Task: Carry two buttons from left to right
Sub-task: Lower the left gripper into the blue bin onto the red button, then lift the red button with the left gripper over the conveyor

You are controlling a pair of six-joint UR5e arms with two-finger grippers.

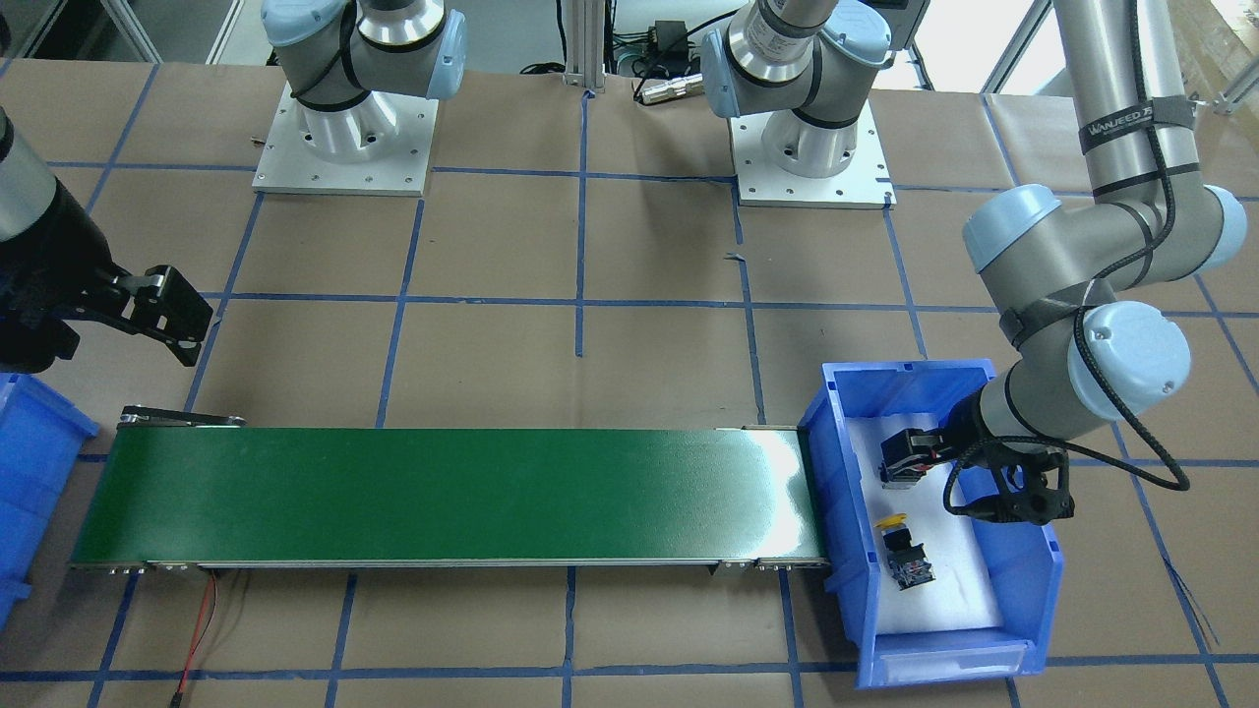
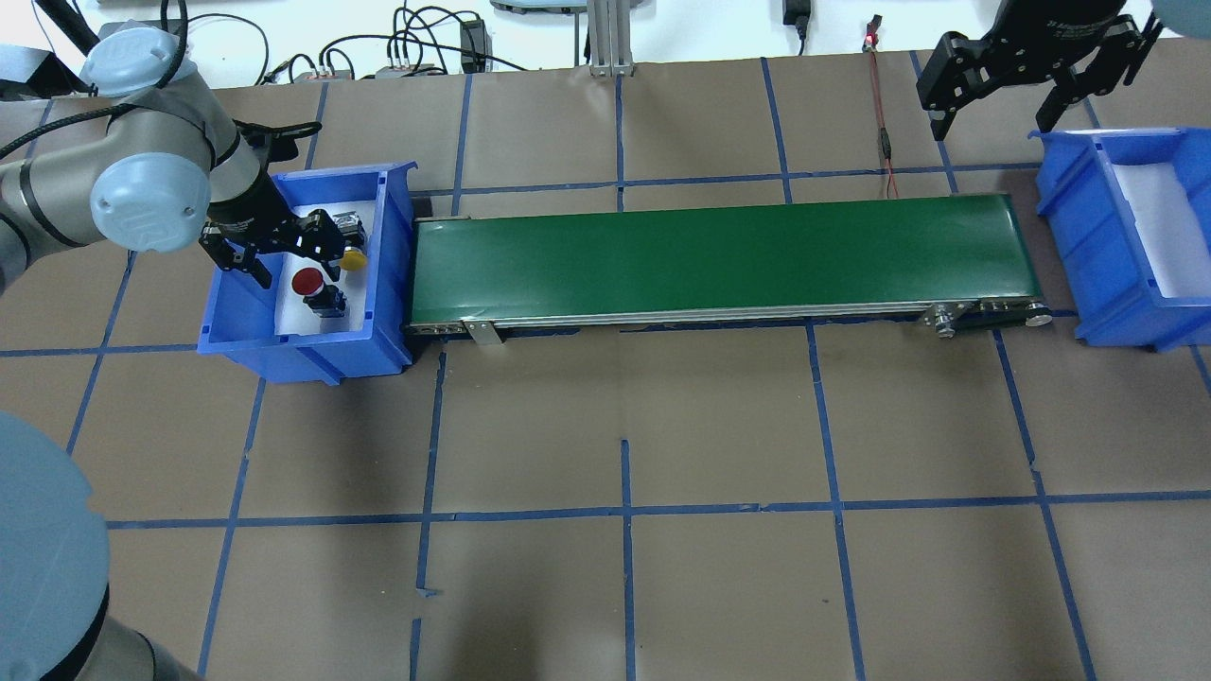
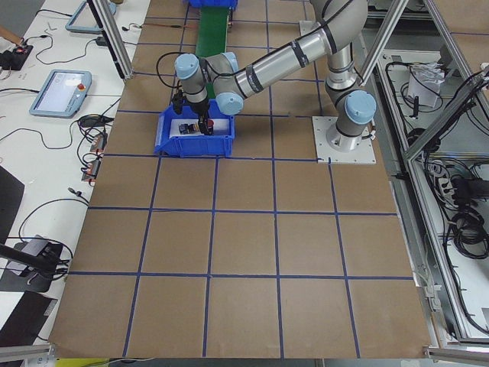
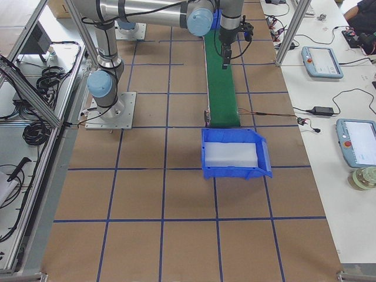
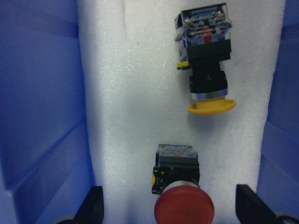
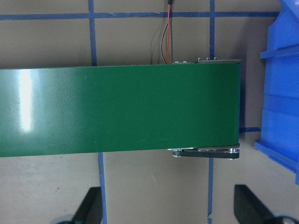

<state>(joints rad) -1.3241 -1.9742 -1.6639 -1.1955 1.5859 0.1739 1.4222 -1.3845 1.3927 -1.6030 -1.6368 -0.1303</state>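
Observation:
The red-capped button (image 5: pixel 183 205) and the yellow-capped button (image 5: pixel 209 77) lie on white foam in the left blue bin (image 2: pixel 301 352). In the overhead view the red button (image 2: pixel 307 282) is nearer the robot than the yellow one (image 2: pixel 353 258). My left gripper (image 5: pixel 170 205) is open and low inside that bin, with one finger on each side of the red button and not touching it. It also shows in the overhead view (image 2: pixel 284 257). My right gripper (image 2: pixel 1003 99) is open and empty, above the table beyond the conveyor's right end.
A green conveyor belt (image 2: pixel 719 251) runs between the left bin and a second blue bin (image 2: pixel 1121 284), which has white foam and holds nothing. A red and black wire (image 2: pixel 885 142) lies behind the belt. The robot bases (image 1: pixel 342 147) stand in front.

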